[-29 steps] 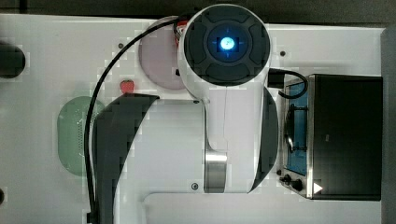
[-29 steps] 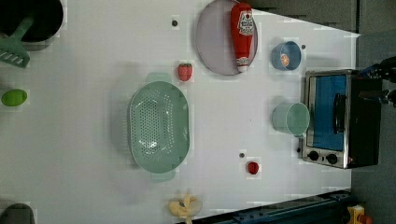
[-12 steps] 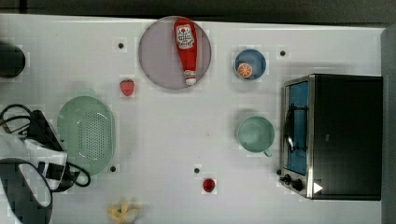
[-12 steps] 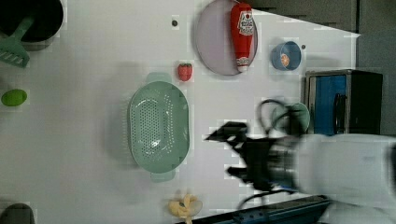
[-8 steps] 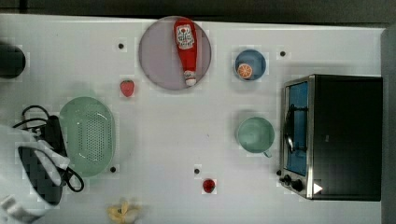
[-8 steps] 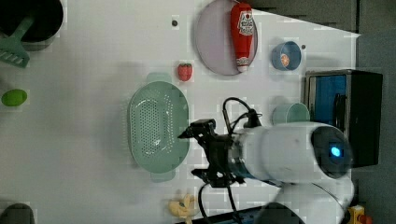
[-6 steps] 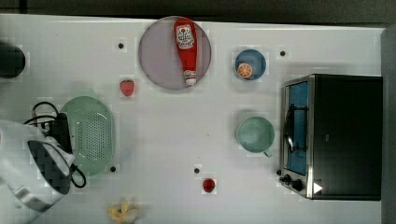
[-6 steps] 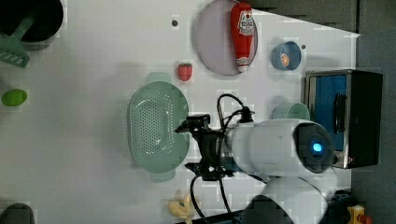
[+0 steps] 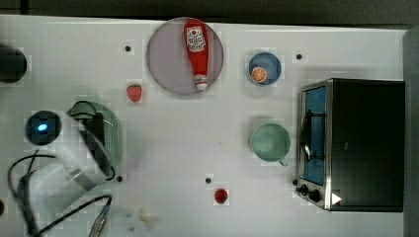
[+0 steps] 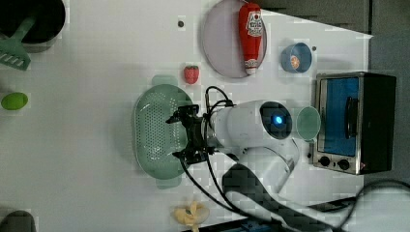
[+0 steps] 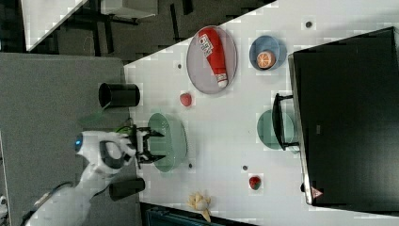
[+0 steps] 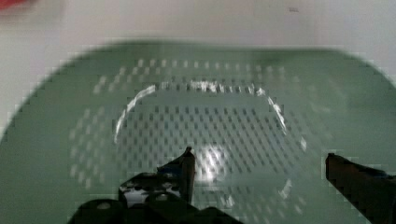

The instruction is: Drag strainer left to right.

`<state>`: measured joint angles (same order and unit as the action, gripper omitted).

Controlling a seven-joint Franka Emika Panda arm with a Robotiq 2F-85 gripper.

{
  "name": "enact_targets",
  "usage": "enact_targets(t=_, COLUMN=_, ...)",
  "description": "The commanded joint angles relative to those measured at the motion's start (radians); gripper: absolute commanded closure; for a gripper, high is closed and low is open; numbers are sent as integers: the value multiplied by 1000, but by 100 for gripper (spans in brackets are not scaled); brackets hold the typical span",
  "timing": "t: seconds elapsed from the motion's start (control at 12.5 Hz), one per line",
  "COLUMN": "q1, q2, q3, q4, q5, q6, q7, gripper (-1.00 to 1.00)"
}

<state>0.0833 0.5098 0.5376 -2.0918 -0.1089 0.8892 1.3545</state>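
**Over the strainer, fingers spread, no grip yet**

Now above the strainer, with the gripper still moving; a moment ago off to the side, at the start nowhere near. Fingers wide apart, nothing between them: in the wrist view, two dark fingertips hanging above the perforated floor, gap broad. Strainer itself unmoved, at the top view's left, just below the strawberry.

Meaning for the task: approach nearly done, drag not begun. Probably next a descent to hook or pinch the rim, then a pull toward the top view's right.

Farther along that path: open table, then the green cup beside the toaster oven. Beyond, the toaster oven itself.
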Motion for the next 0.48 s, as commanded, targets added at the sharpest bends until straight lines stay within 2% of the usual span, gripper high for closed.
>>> enact_targets(t=0.08, q1=13, q2=23, q3=-31, q4=5, q5=-20, q6=72, q7=66, gripper=-100)
enact_targets(t=0.24, q1=46, q2=43, q3=-85, q4=3, q5=-62, q6=74, q7=66, gripper=-100)
enact_targets(t=0.48, q1=74, q2=52, q3=-121, q4=-1, q5=-73, q6=93, q7=65, gripper=-100)
